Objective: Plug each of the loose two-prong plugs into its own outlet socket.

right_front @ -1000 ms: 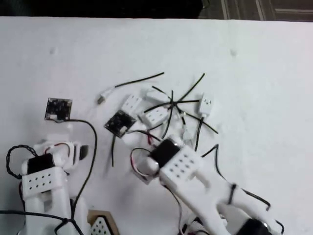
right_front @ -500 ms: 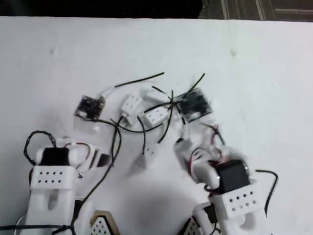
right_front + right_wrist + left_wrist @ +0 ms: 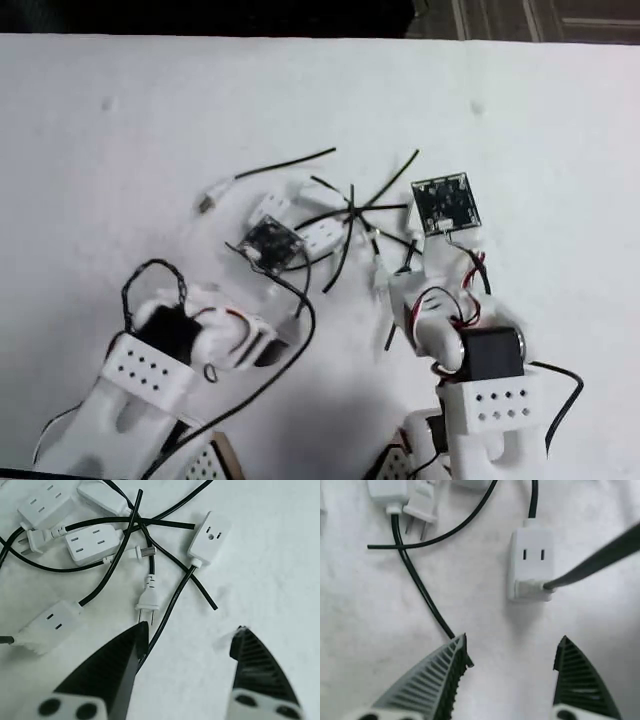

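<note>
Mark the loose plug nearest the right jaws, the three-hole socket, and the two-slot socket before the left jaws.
loose plug [image 3: 149, 600]: right wrist view, white body.
three-hole socket [image 3: 210, 535]: right wrist view, holed face.
two-slot socket [image 3: 532, 566]: left wrist view, slotted face.

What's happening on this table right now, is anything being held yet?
Two arms hang over a tangle of black cords, white sockets and plugs on the table. The left gripper is open and empty, a two-slot socket just ahead of it. The right gripper is open and empty too, just short of a loose two-prong plug.
</note>
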`<act>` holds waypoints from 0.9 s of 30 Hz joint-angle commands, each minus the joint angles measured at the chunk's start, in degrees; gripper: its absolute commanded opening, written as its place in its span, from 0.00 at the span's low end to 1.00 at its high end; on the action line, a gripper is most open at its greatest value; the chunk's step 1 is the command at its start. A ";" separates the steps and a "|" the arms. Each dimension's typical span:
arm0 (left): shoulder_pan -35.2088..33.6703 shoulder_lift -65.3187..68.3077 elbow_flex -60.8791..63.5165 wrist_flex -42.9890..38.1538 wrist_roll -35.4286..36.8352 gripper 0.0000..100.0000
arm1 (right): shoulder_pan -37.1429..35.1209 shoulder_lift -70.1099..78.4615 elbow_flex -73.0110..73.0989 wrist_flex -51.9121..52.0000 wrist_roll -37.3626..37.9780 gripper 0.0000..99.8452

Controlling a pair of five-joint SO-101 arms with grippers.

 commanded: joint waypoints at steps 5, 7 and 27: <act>4.79 6.81 -2.55 -7.65 4.31 0.32 | 0.66 -0.66 -0.26 -0.75 -0.53 0.26; 4.79 13.76 -3.08 -10.81 4.48 0.31 | 0.57 -0.66 -0.26 -0.75 -0.53 0.26; 5.32 41.45 -15.56 -17.41 4.31 0.02 | 0.66 -1.19 1.05 -0.92 -0.44 0.26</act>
